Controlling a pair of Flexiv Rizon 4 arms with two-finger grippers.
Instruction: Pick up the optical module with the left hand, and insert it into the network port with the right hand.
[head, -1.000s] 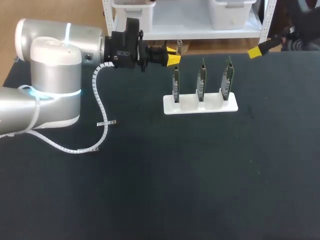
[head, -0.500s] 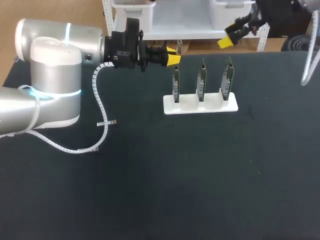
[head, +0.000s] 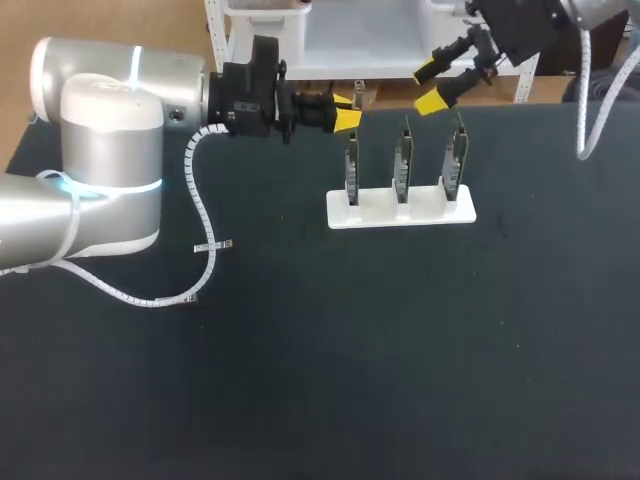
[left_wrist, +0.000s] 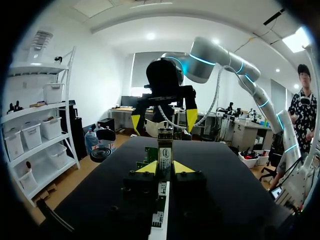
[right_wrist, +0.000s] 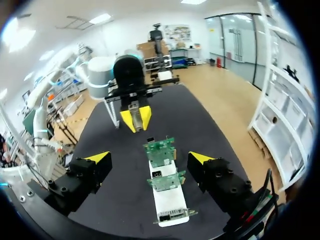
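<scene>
Silver left arm (head: 100, 150), white coiled cable (head: 206, 215), black yellow-tipped gripper (head: 348, 113).

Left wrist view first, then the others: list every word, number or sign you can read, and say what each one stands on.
White sticker on the module held in the left gripper: it carries the word "intel".
Circuit boards on the white stand: no print can be made out.
No other text in any view can be read.
</scene>
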